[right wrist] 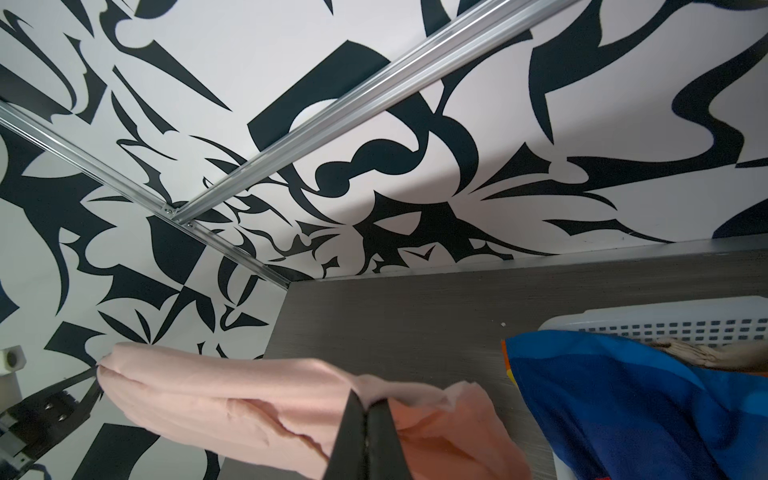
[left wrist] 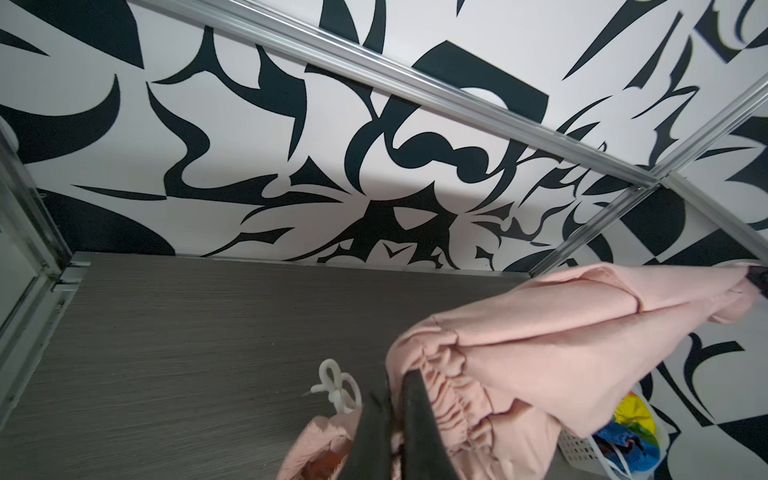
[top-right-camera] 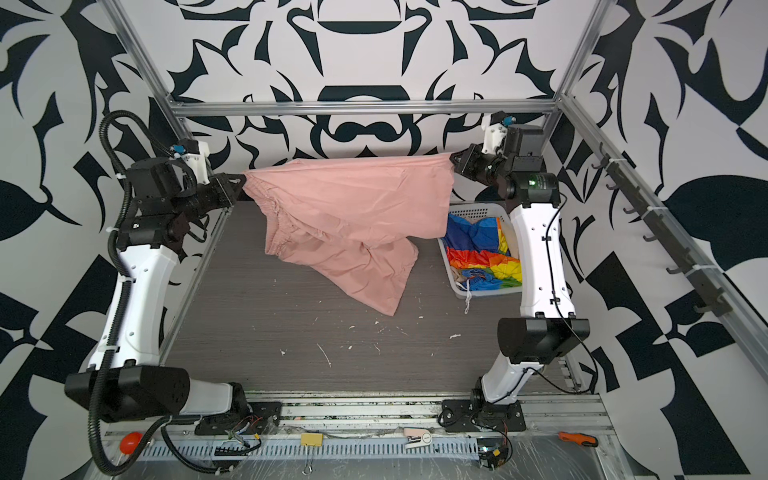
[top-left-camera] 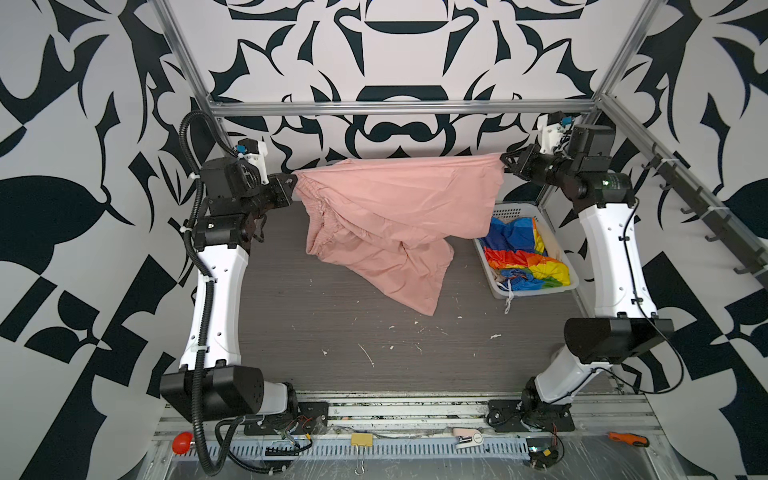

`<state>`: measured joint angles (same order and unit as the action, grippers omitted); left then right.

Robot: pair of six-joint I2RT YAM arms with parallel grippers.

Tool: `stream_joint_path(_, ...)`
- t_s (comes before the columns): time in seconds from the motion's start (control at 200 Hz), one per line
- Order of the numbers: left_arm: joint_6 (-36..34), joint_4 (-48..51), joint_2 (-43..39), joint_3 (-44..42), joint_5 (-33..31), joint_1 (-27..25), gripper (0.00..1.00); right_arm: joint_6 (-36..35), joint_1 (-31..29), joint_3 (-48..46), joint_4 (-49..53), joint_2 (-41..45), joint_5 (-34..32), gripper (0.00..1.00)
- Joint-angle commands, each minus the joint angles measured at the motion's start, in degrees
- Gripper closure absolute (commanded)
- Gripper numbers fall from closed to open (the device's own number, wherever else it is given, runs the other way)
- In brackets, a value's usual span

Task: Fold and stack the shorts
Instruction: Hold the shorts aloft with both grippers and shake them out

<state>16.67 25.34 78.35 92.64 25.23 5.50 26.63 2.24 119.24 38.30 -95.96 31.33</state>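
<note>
Holding the salmon-pink shorts (top-left-camera: 395, 208) up between our two arms, we had them stretched across the back of the surface (top-left-camera: 332, 353) in both top views. Our left jaws were pressed together on the gathered elastic waistband at one end. Our right jaws were pinching the cloth edge at the other, with fabric bunched at their tips in the right wrist view. The top edge ran nearly taut between the grips, while one leg sagged and its hem seemed to rest on the surface. Just to the right stood the white basket (top-left-camera: 536, 292), holding the rainbow-striped shorts (top-left-camera: 515, 245), whose white drawstring (top-left-camera: 508, 301) hung over the near rim. A bit of the beige shorts (right wrist: 698, 353) showed behind them.
</note>
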Motion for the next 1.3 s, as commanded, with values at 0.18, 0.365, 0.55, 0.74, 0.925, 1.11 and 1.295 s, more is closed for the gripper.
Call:
stream_joint_path(0.18, 4.85, -4.28, -7.51, 1.3, 5.15, 2.83, 1.0, 1.14, 3.38, -2.92, -4.77, 5.76, -3.59, 1.0)
stream_joint_path(0.365, 8.49, -6.84, -9.01, 1.37, 7.84, 3.34, 1.0, 1.97, 3.36, -0.15, -6.8, 10.17, -0.89, 1.0)
stream_joint_path(0.55, 11.67, -14.16, -15.7, 0.42, 9.04, 2.59, 1.0, 4.17, 3.37, -5.13, -17.73, 21.92, 0.68, 1.0)
stream_joint_path(0.74, 11.52, -12.25, -15.15, 2.05, 7.01, 3.4, 1.0, 1.75, 3.39, -1.73, -13.06, 21.18, -5.11, 1.0)
stream_joint_path(0.925, 17.13, -7.61, -6.34, 0.91, 8.32, 7.56, 1.0, 0.72, 3.52, 2.37, -4.76, 8.48, -5.43, 1.0)
stream_joint_path(1.11, 22.72, -7.63, 0.03, -4.48, 13.07, 10.18, 1.0, 1.1, 3.51, -5.31, -5.58, 2.19, -6.93, 1.0)
stream_joint_path(1.295, 24.6, -8.31, 0.18, -6.14, 15.42, 10.15, 1.0, 1.74, 3.56, -5.94, -5.61, 1.43, -5.69, 1.0)
